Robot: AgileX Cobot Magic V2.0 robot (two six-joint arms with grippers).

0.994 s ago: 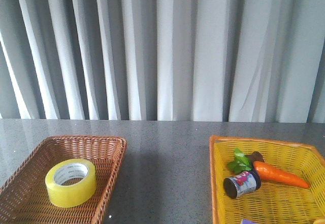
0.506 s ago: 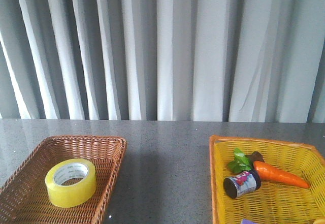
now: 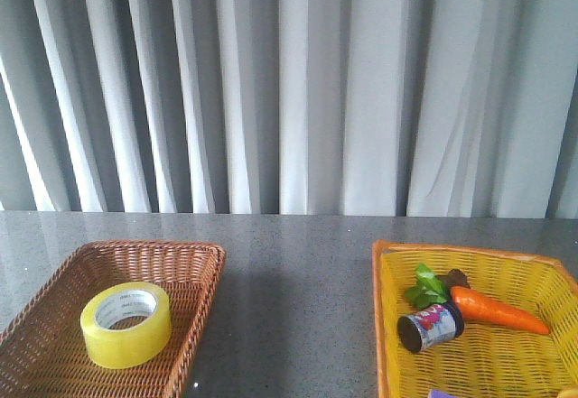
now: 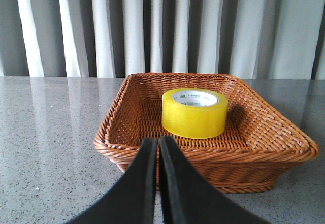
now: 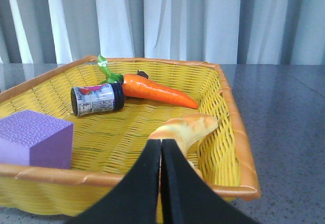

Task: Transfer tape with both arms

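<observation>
— Left side? Saw the tape (image 3: 125,324) lying flat inside a brown basket (image 3: 194,263) on the grey tabletop (image 3: 298,290). From the left wrist view, left hand (image 4: 157,148) pressed together, holding nothing, just short of the basket's near rim, apart from the roll.

— And right? Found a yellow basket (image 3: 386,263) holding a small can (image 3: 430,328) on its side, touching a toy carrot (image 3: 495,311). From the right wrist view, also a purple block (image 5: 31,137) and a banana-like piece (image 5: 185,127) in there. Right hand (image 5: 161,150) pressed together too, empty, over the near rim.
</observation>
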